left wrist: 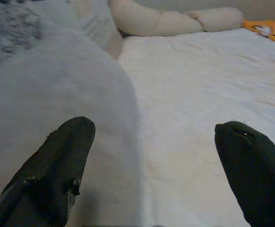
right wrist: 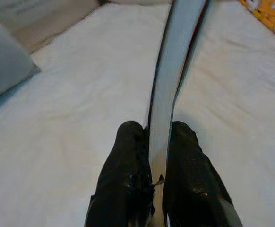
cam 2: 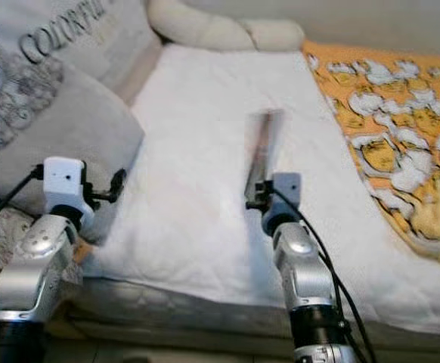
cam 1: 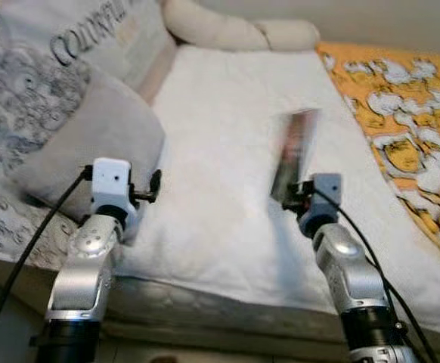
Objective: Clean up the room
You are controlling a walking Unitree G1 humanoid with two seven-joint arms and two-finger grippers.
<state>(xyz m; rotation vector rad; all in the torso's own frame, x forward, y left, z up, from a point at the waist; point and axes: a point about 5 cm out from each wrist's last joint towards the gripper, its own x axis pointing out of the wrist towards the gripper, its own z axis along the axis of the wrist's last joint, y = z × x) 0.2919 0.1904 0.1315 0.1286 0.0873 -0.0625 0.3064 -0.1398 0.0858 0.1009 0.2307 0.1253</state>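
Soft, even indoor light falls on the bed [cam 1: 227,151], bright enough to wash the white cover nearly featureless, with no hard glare. Shadows are faint: a dim one lies under the pillow [cam 1: 91,144] and along the mattress edge, where the frame darkens toward the floor. The head views are slightly soft all over. The book [cam 1: 294,155] is smeared by motion blur in both, its cover unreadable. In the wrist views the black fingers [left wrist: 57,165] are fairly sharp, and the book's edge [right wrist: 175,71] blurs up close.
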